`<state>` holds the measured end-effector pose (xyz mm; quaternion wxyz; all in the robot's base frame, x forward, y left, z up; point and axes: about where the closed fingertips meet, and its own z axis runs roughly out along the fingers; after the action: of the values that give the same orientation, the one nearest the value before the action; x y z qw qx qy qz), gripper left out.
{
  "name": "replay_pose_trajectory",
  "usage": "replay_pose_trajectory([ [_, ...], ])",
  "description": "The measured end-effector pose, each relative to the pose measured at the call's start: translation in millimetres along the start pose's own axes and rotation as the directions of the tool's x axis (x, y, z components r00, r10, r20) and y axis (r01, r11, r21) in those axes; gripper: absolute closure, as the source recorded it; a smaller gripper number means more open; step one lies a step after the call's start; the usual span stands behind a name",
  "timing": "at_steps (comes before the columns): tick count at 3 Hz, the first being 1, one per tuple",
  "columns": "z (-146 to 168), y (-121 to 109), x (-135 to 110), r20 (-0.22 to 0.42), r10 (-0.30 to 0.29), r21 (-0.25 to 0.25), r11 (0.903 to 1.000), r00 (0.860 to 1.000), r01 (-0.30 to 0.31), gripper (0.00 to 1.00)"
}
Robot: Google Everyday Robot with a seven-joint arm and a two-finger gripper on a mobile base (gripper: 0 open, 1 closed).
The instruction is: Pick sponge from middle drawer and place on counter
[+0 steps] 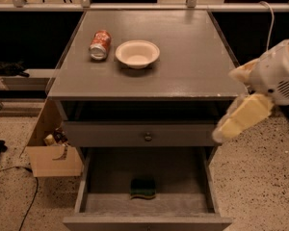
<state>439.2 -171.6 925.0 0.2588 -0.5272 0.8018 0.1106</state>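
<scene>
The sponge (143, 187), dark green over a thin yellowish layer, lies flat near the front middle of the open middle drawer (176, 177). The counter (188, 57) is the grey top of the cabinet above. My gripper (231, 126), cream-coloured, hangs at the right of the cabinet, level with the knobbed drawer front. It is above and to the right of the sponge, apart from it, and holds nothing that I can see.
A white bowl (137, 53) and a red can on its side (99, 44) sit on the counter's left half. The drawer with the round knob (148, 136) is closed above the open one. A cardboard box (50, 150) stands on the speckled floor at the left.
</scene>
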Motion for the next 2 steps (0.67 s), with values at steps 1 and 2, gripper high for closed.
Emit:
replay_pose_trajectory([
  [1,57.3,31.2,-8.6,0.088,0.074,-0.128,0.9898,0.993,-0.063,0.00],
  [2,69.1,39.8,-11.7,0.104,0.092,-0.159,0.9844,0.990,-0.075,0.00],
])
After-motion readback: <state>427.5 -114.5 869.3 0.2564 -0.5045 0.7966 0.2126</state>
